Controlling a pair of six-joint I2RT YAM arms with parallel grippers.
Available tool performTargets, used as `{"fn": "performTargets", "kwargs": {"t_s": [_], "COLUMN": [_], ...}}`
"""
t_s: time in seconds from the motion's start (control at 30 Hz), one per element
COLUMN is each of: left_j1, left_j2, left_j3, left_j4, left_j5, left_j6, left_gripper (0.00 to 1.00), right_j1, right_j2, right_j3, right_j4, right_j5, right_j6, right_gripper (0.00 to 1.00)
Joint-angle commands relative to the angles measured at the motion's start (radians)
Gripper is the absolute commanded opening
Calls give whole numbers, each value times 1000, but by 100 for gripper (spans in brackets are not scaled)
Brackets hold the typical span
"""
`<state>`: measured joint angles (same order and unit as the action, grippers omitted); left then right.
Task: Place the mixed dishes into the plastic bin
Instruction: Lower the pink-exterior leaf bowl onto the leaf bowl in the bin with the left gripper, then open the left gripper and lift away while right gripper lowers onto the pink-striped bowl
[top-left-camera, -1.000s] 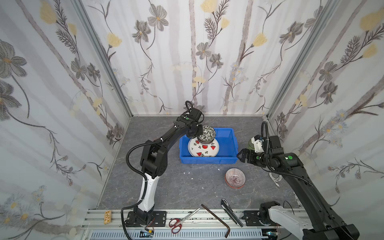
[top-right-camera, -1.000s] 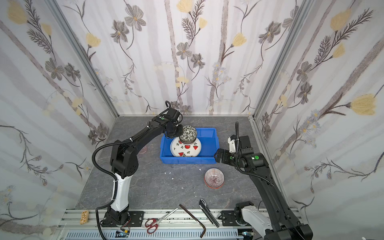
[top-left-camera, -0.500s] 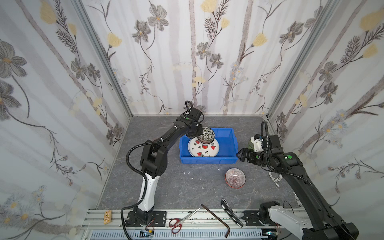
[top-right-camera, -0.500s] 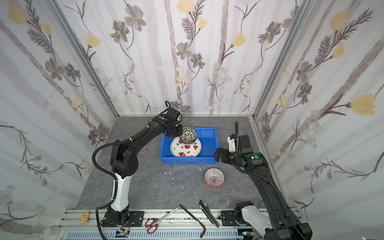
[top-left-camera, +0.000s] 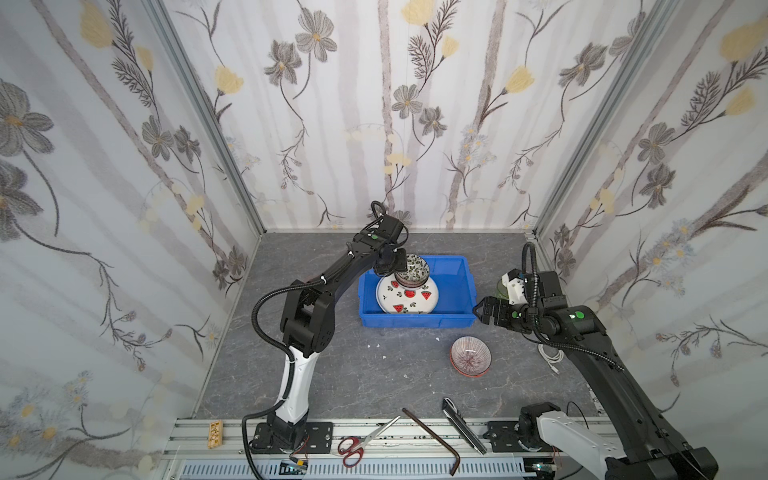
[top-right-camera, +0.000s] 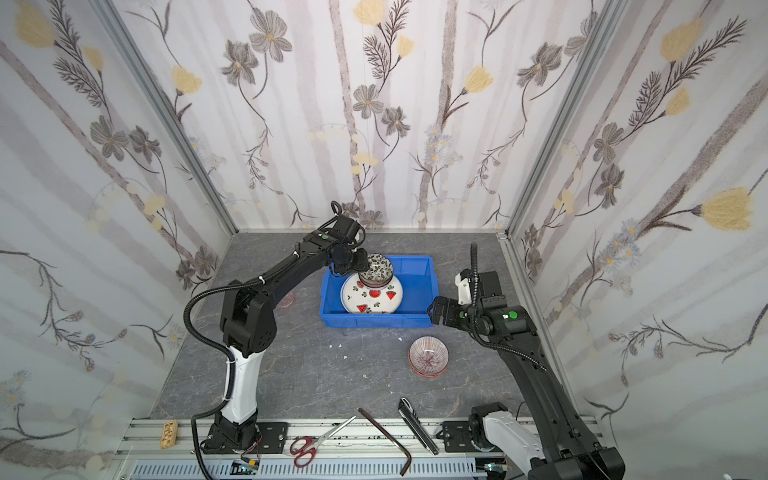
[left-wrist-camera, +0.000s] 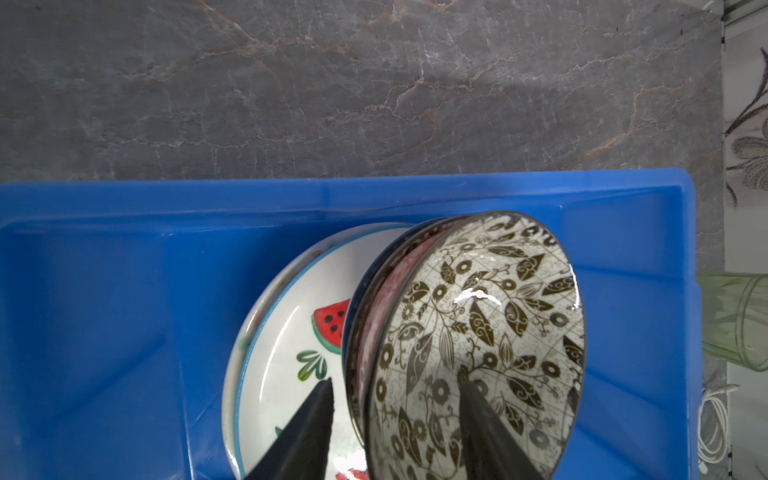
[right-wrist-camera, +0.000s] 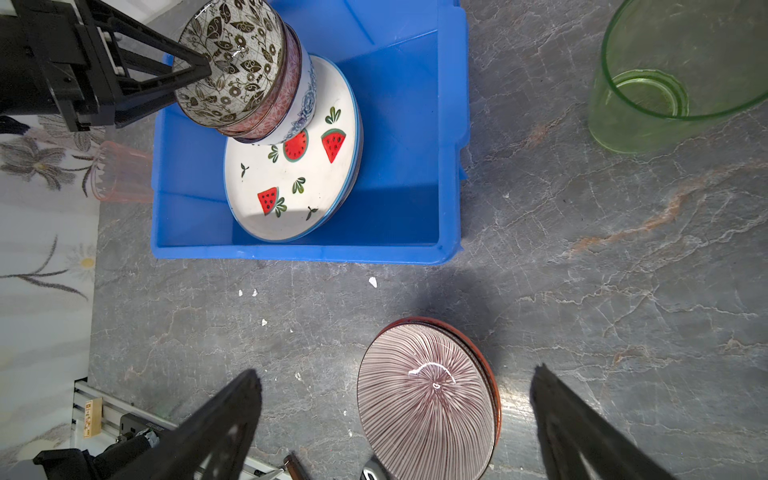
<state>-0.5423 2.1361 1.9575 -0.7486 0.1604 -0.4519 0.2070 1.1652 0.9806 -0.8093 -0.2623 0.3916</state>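
Striped bowl (top-left-camera: 470, 356) sits at 6 o'clock from the wide-spread right gripper (top-left-camera: 482, 311), the nearer arm; left gripper (top-left-camera: 400, 266) stands parted astride the black leafy bowl (top-left-camera: 417, 268) rim.

Grey tabletop (top-left-camera: 332, 374) bears blue bin (top-left-camera: 415, 322), striped bowl (top-left-camera: 471, 356), green tumbler (right-wrist-camera: 665, 83), pink tumbler (right-wrist-camera: 120, 172).

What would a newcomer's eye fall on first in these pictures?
The bright blue bin at the back of the table, holding a stack of patterned bowls on a watermelon plate. The left gripper has its jaws open astride the rim of the top, black leafy bowl. A striped bowl sits in front of the bin.
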Motion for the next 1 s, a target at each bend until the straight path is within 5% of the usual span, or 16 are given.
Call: {"fn": "performTargets", "kwargs": {"t_s": [0.0,0.43,0.57,0.97], "left_j1": [-1,-22,-62,-292], "left_j2": [-21,-151,-223,-350], "left_j3": [7,-78,-152,-343], "left_j4": [6,7,8,78], "left_j5": [-4,-4,-2,-74], "left_j6": [1,-20,-37,-193], "left_gripper": [59,100,100,100], "right_j1": [-3,2,4,62], "right_j2": [2,-9,-27,-7], "right_j3": [-1,-82,-120,-219], "right_j4": [6,-74,-99,-79], "right_j5": [20,35,61,90], "right_j6": [13,6,19,46], "right_gripper": [100,100,93,53]}}
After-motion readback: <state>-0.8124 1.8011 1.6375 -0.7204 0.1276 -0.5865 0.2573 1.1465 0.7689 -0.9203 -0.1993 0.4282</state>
